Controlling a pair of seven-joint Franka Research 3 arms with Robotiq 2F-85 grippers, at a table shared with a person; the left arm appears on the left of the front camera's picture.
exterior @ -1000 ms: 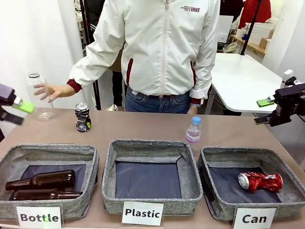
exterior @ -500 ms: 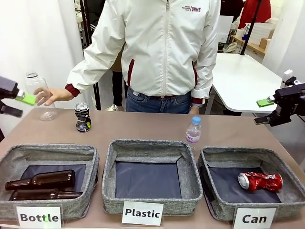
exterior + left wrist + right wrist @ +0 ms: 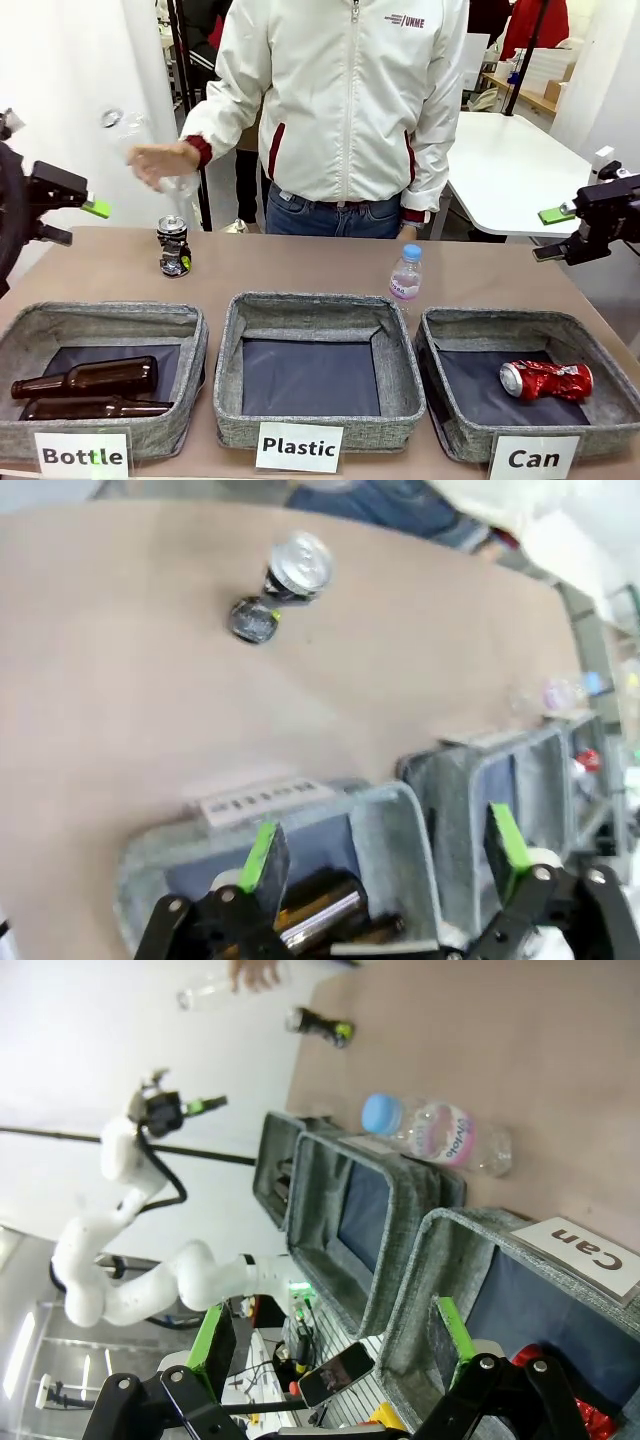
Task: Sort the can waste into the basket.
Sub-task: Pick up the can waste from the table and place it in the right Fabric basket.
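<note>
**Asker:** What are the two pincers doing?

**Describer:** Both are hanging empty with their jaws spread wide. The left gripper (image 3: 75, 222) is hovering over the left end of the table (image 3: 300, 265). The right gripper (image 3: 552, 233) is hovering off the right end.

**Asker:** Where are the cans sitting?

**Describer:** The red can (image 3: 545, 380) is lying on the dark floor of the basket (image 3: 470, 435) labelled "Can", at front right. The black-silver can (image 3: 173, 247) is standing upright on bare table, near the left gripper and well apart from that basket.

**Asker:** What is surrounding them?

**Describer:** A person's hand (image 3: 160, 160) is lifting a clear plastic bottle (image 3: 130, 130) above the standing can. A small water bottle (image 3: 405, 275) is standing behind the gap between the middle and right baskets.

**Asker:** Which step is happening?

**Describer:** I am judging that one can is sorted and the other is waiting to be picked up. The left gripper is looking best placed. The next move is calling for a descent over the can, a close across its crumpled sides, and care around the person's hand.
</note>
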